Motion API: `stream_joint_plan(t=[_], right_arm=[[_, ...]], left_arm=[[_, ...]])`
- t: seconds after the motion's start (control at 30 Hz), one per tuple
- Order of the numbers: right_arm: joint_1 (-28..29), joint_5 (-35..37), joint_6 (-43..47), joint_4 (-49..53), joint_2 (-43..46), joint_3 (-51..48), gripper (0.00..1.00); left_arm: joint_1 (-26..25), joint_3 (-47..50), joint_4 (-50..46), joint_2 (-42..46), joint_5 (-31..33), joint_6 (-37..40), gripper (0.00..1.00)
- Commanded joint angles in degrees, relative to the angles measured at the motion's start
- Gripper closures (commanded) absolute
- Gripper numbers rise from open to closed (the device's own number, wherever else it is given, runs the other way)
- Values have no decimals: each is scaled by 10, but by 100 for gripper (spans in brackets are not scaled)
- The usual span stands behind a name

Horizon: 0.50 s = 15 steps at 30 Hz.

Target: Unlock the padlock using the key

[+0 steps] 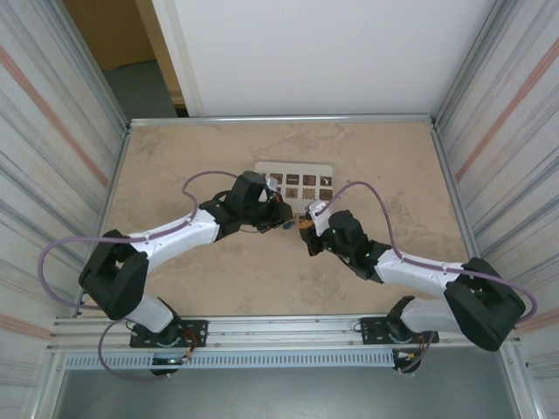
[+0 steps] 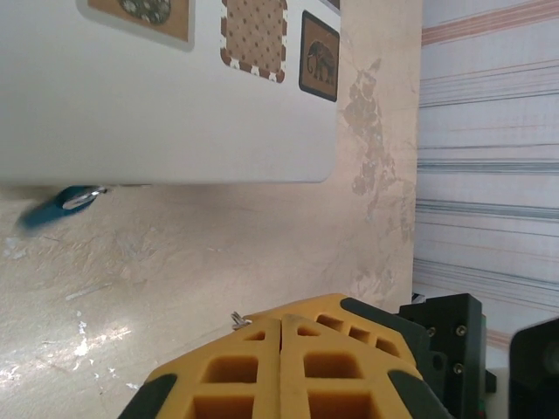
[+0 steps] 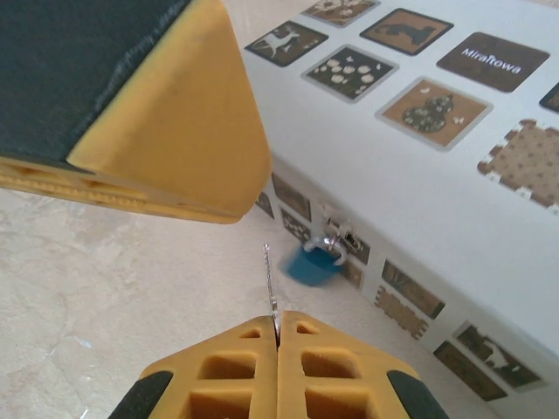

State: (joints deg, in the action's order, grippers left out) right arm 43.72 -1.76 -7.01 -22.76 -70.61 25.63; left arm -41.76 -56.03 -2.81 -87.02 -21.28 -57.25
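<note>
Nearest me, in the right wrist view, the right gripper [image 3: 278, 319] has its 2 yellow fingers pressed together on the key [image 3: 269, 278], a thin silver blade standing straight up out of the tips. Just past the blade's tip and clear of it hangs the padlock [image 3: 310, 264]. It is a tiny teal-blue body, slightly blurred, with a thin silver shackle hooked through a small metal hasp on the front wall of the white box [image 3: 419, 201]. It sits high against that wall, well above the bench [image 1: 262, 288]. The left gripper [image 2: 281, 323] is closed as well, fingertips meeting. A speck of metal shows beside its tip, and I cannot tell whether it is held. From the right wrist, a left finger looms above and left of the key, leaving me a narrow lane between it and the box front. The left wrist view gives the padlock side-on at the box's edge, well apart from that gripper's tips. From above, the 2 grippers meet just in front of the box, with bare bench on either side and beyond it, up to the far metal rail [image 1: 279, 120] and the ribbed side walls [image 1: 52, 131].
</note>
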Motion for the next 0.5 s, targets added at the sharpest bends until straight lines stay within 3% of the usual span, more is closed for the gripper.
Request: stream_joint_plan(t=[0.0, 0.27, 0.47], right_arm=[[-5, -9, -7, -13, -7, 17, 100], [-11, -4, -10, 2, -2, 8, 100], [-37, -29, -13, 35, 5, 19, 100]], left_arm=[[-4, -7, 6, 17, -4, -1, 96], [-2, 9, -1, 38, 23, 4, 95], [4, 20, -21, 64, 52, 22, 89]])
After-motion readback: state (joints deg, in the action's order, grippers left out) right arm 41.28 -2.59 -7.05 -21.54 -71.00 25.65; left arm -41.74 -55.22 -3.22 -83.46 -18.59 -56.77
